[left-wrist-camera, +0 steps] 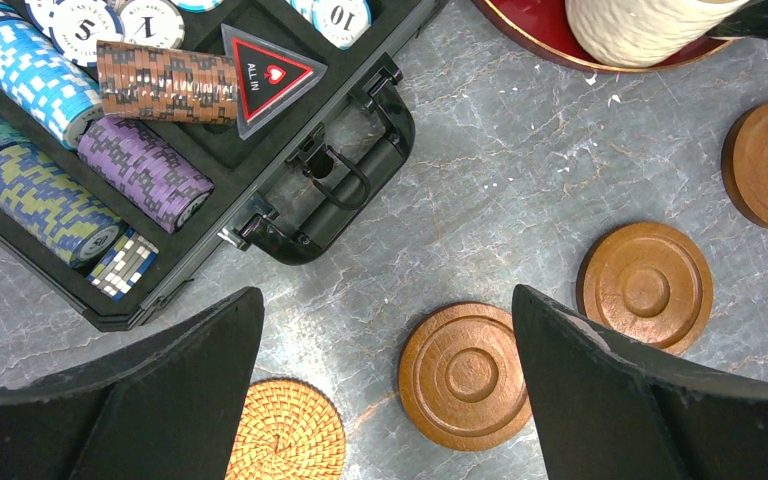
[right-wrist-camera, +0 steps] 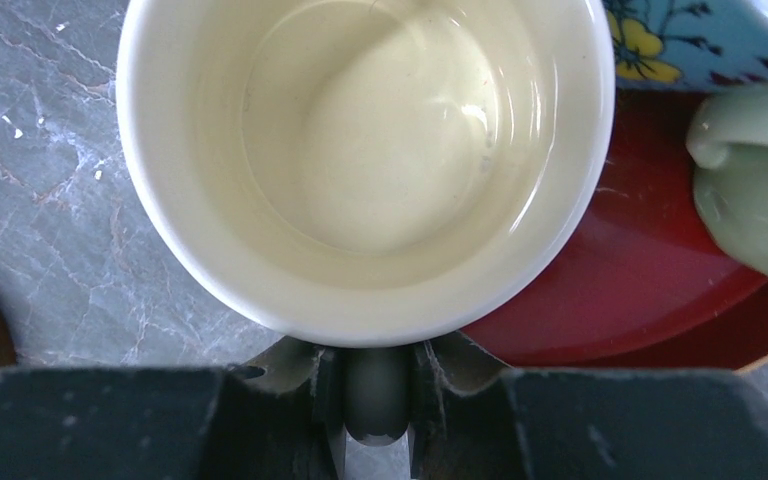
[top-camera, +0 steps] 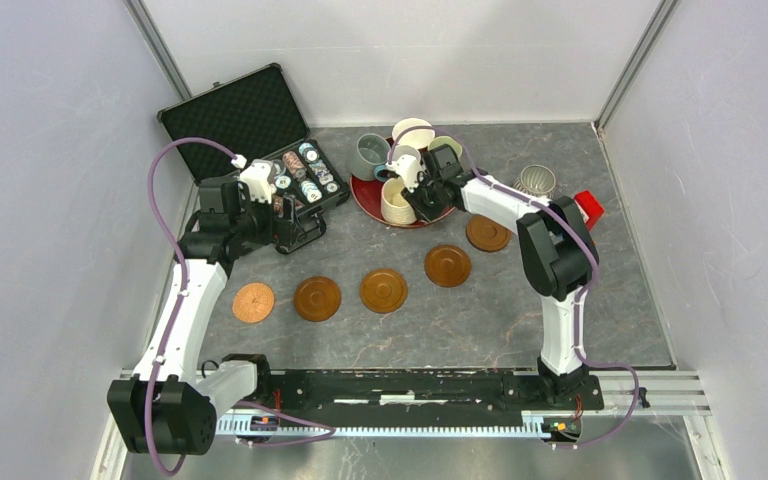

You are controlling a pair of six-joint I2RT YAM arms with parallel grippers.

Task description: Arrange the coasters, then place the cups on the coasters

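Right end effector clamps handle of cream mug at red tray 6 o'clock edge; left end effector gapes wide above coasters on counter.

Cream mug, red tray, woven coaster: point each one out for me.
cream mug (right-wrist-camera: 365,150), right wrist view, inner bottom.
red tray (right-wrist-camera: 610,285), right wrist view, bare floor beside the mug.
woven coaster (left-wrist-camera: 287,432), left wrist view, centre of its top.

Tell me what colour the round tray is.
The tray is glossy red; right wrist view shows it best.
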